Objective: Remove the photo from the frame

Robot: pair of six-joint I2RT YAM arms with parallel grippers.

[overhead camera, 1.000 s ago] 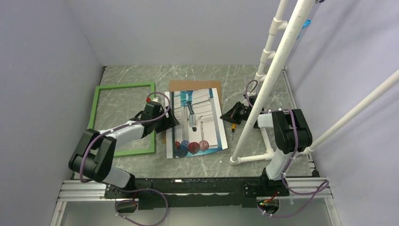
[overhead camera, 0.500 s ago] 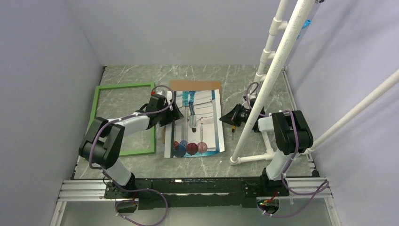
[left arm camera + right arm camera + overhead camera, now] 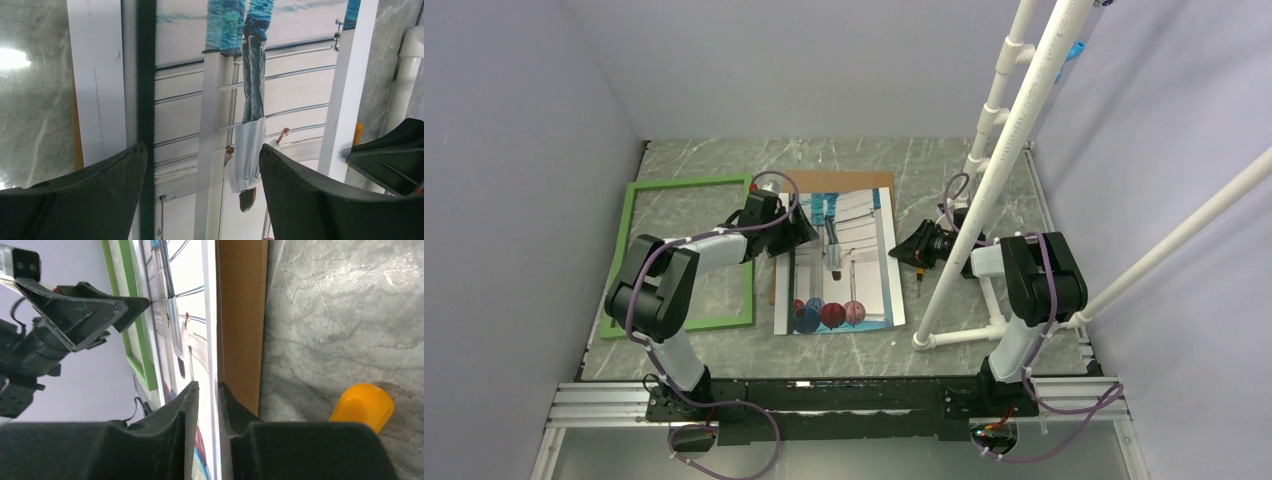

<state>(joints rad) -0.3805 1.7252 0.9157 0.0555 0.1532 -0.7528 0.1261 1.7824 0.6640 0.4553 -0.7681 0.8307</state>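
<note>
Left gripper (image 3: 799,232), reaching across the frame (image 3: 686,183), hovered spread over the photo (image 3: 864,275); right gripper (image 3: 207,387) barely parted around its edge.

Green frame (image 3: 689,182); photo (image 3: 869,255) pale-striped, teal patches, red-blue balloons; brown backing board (image 3: 839,180); grey-veined marble table (image 3: 924,165).

Right gripper (image 3: 207,386) at bottom of view, dark fingers a narrow gap apart; white edge of the photo (image 3: 200,350) runs into that gap, can't tell if pinched. Photo lies over the brown backing board (image 3: 240,315), board sticking out on its right side. Grey marble table (image 3: 340,315) beyond that, orange-yellow knob-like object (image 3: 362,402) on it, near the board. Green frame (image 3: 142,367) past photo's far side. Left gripper (image 3: 115,315) over that side, one fingertip pointing at the photo
</note>
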